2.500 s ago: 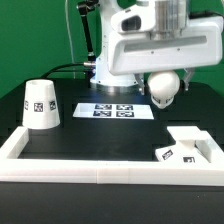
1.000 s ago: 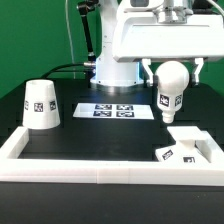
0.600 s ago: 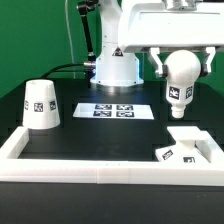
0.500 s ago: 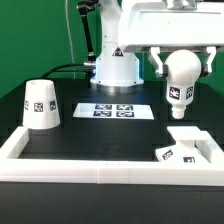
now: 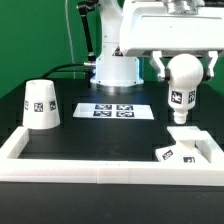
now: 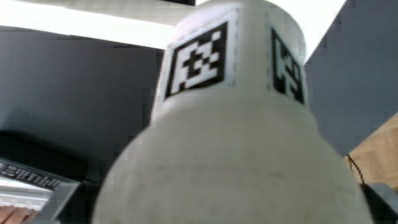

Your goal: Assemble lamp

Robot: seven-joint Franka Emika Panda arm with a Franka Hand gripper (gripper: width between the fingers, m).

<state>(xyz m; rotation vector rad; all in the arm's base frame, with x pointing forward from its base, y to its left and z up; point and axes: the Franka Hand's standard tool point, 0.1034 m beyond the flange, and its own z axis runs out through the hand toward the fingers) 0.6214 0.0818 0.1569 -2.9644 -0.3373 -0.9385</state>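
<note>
Our gripper (image 5: 183,70) pinches the bulb (image 5: 182,92) in the air above the base (image 5: 194,140) at the exterior view's right. We judge bulb-seating in hand: next, centre it and lower it squarely.

**Setting.** A matt black worktop (image 5: 95,145) fills the lower part of the exterior view. The marker board (image 5: 113,109) lies flat on it, towards the rear. In front of the marker board, well apart from it, a low white rail (image 5: 100,176) runs along the worktop's near edge. A side arm (image 5: 14,143) of the rail turns back toward the marker board's level. Behind the marker board a dark green backdrop (image 5: 35,40) closes the scene, and a black cable (image 5: 62,69) curves in front of it. Lighting is soft and even. In the wrist view the surroundings are blurred: a dark surface, a pale band (image 6: 71,15) and a brownish patch (image 6: 377,150).
</note>
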